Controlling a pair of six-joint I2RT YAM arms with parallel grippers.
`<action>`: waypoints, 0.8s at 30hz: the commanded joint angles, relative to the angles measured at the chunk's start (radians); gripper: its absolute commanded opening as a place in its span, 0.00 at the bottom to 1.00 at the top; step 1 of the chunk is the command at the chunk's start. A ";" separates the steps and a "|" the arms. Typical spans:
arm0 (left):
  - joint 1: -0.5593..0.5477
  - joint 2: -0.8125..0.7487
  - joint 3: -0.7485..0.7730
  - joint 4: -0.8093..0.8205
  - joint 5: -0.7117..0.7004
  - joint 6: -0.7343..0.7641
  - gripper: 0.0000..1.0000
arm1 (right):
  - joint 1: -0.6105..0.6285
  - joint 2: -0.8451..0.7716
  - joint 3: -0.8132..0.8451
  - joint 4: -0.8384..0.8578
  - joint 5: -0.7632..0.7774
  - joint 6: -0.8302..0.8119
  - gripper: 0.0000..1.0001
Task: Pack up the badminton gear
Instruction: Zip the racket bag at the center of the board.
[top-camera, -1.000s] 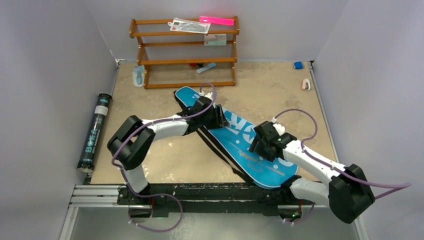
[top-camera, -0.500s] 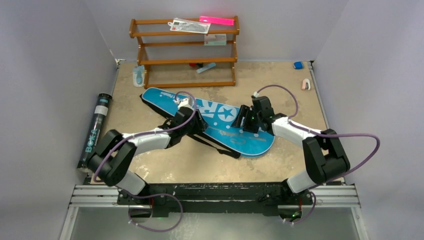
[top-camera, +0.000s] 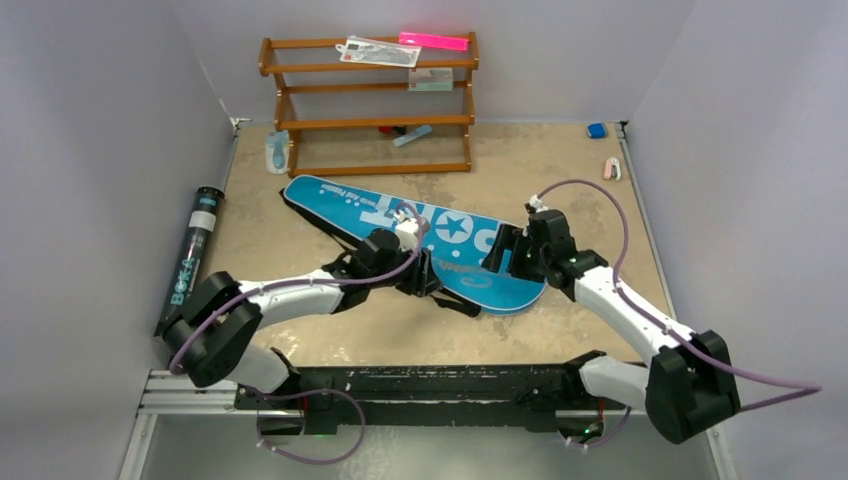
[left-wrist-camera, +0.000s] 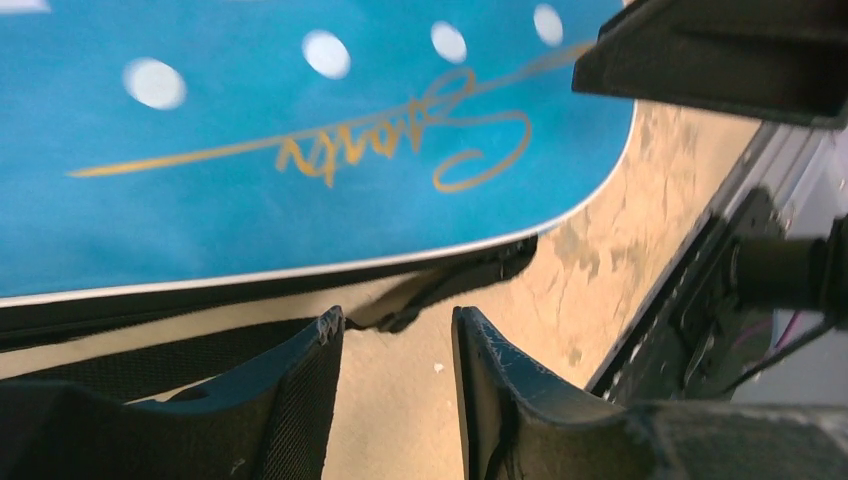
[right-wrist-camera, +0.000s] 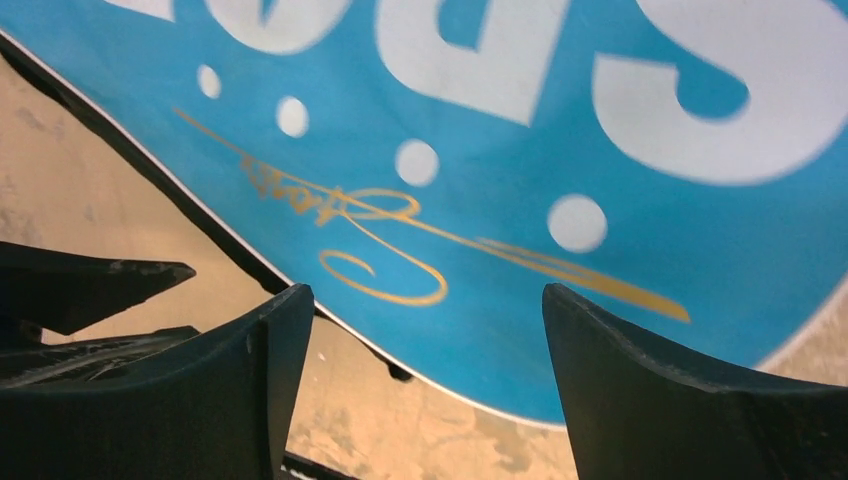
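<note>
Your blue bag (top-camera: 450, 232) lies flat on the counter (top-camera: 560, 170) with its lettering up. It sits on a slant: the narrow end points to the far left, near the foot of the wooden rack (top-camera: 370, 100), and the wide rounded end lies to the near right. A black strap (top-camera: 452, 300) trails out along its near edge.

Your left arm stretches low across the counter from its base, forearm running to the right. It brings the left tool (top-camera: 420, 272) to the bag's near long edge, about halfway along. In the left wrist view the bag (left-wrist-camera: 300, 180) fills the space beyond the fingers, and the strap (left-wrist-camera: 420, 300) shows just past the fingertips. The left tool (left-wrist-camera: 395, 330) has its jaws a narrow gap apart with nothing between them. You cannot tell whether the fingertips touch the strap.

Your right arm bends at its elbow at the near right and reaches up and to the left, so the right tool (top-camera: 505, 250) is over the bag's wide end. The right wrist view looks onto the bag (right-wrist-camera: 480, 180), with gold script and white dots between the fingers. The right tool (right-wrist-camera: 422, 300) gapes wide and grips nothing.

The black tube (top-camera: 188, 262) lies well apart from the bag, along the left wall beside the counter's left edge.
</note>
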 joint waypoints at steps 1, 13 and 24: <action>-0.048 0.064 0.024 0.030 0.104 0.156 0.44 | -0.021 -0.082 -0.065 -0.143 0.013 0.069 0.87; -0.074 0.251 0.139 -0.081 0.182 0.209 0.42 | -0.023 -0.284 -0.278 -0.156 0.112 0.384 0.88; -0.078 0.026 0.094 -0.129 0.141 0.203 0.30 | -0.023 -0.150 -0.294 0.006 0.043 0.407 0.86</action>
